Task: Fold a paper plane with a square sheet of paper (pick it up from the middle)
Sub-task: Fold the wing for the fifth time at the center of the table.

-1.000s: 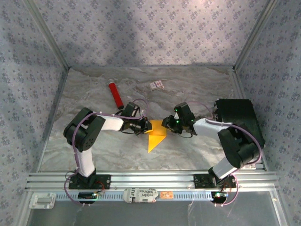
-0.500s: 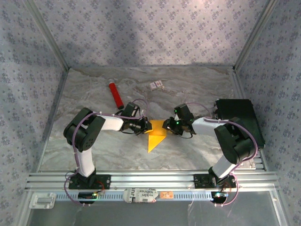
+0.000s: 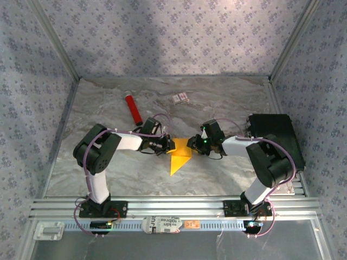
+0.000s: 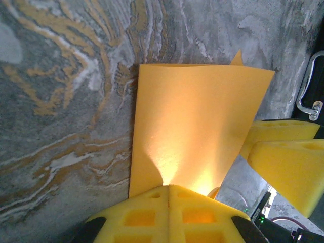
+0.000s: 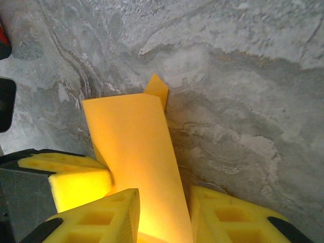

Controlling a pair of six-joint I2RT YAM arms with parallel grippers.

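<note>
The square sheet of paper [image 3: 179,157], thin and orange-yellow, lies partly folded into a pointed shape at the table's middle. Its upper part stands raised between the two grippers. My left gripper [image 3: 166,145] is shut on the paper's left edge, and in the left wrist view the sheet [image 4: 197,116] fans out from its closed yellow pads [image 4: 152,217]. My right gripper [image 3: 191,144] faces it from the right. Its fingers [image 5: 96,223] stand apart, straddling a folded flap of the paper [image 5: 134,136], with table visible between the flap and the right finger.
A red tube [image 3: 133,108] lies at the back left and a small white card [image 3: 181,98] at the back centre. A black box [image 3: 275,138] stands by the right wall. An aluminium rail [image 3: 173,206] runs along the near edge.
The right gripper has come down slightly. The left gripper and the paper have stayed put.
</note>
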